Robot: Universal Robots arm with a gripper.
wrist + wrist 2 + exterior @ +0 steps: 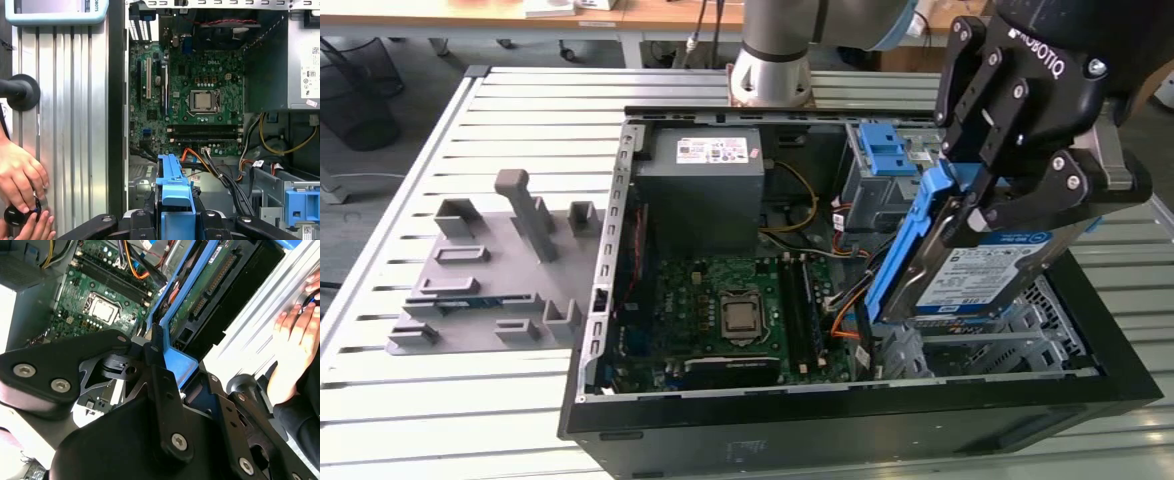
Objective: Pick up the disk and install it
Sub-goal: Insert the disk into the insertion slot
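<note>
Black gripper [1007, 215] nearest camera in exterior view, fingers closed on disk [981, 275], clamping it across its blue-framed sides. Disk held on edge, tilted, label face showing, above drive cage [987, 345] at exterior view's right of open computer case [854, 412]; contact between disk's lower end and cage: cannot tell. Motherboard [727, 300] and grey power supply [707, 180] inside case. Person's hand [20, 175] on slatted table [387, 390] beside case
</note>
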